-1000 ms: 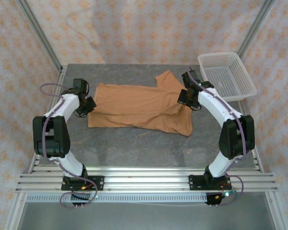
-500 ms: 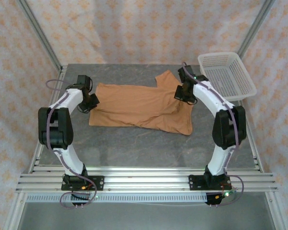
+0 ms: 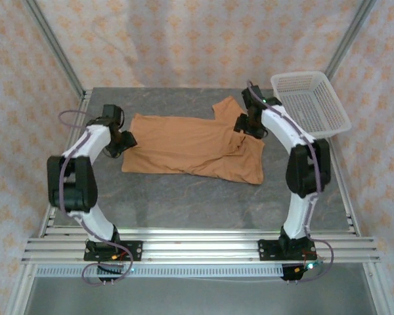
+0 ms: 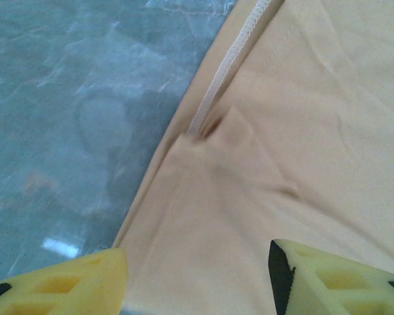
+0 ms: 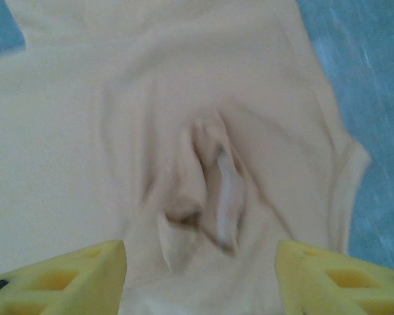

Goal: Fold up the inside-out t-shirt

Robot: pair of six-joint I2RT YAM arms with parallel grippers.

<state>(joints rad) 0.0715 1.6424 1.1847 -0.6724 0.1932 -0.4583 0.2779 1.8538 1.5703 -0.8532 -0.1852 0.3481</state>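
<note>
The inside-out t-shirt (image 3: 197, 147) lies spread across the middle of the grey table, orange-tan, with one sleeve pointing to the far side. My left gripper (image 3: 127, 140) hovers at its left edge, open. In the left wrist view the yellow fingertips (image 4: 52, 289) stand apart over the cloth (image 4: 302, 131), and a pale seam (image 4: 230, 65) runs along the shirt's edge. My right gripper (image 3: 245, 126) is over the shirt's right part, also open. Its fingertips (image 5: 341, 282) flank a small bunched wrinkle (image 5: 210, 190) in the shirt (image 5: 151, 85). Neither gripper (image 4: 197, 289) (image 5: 200, 282) pinches any cloth.
A white mesh basket (image 3: 308, 104) stands at the far right corner of the table (image 3: 184, 203). Bare grey tabletop shows left of the shirt (image 4: 65, 118) and to its right (image 5: 374, 65). Patterned walls and metal frame posts enclose the area.
Both grippers were shut on the shirt's edges and have opened, letting the cloth go. My right gripper has shifted slightly toward the far side.
</note>
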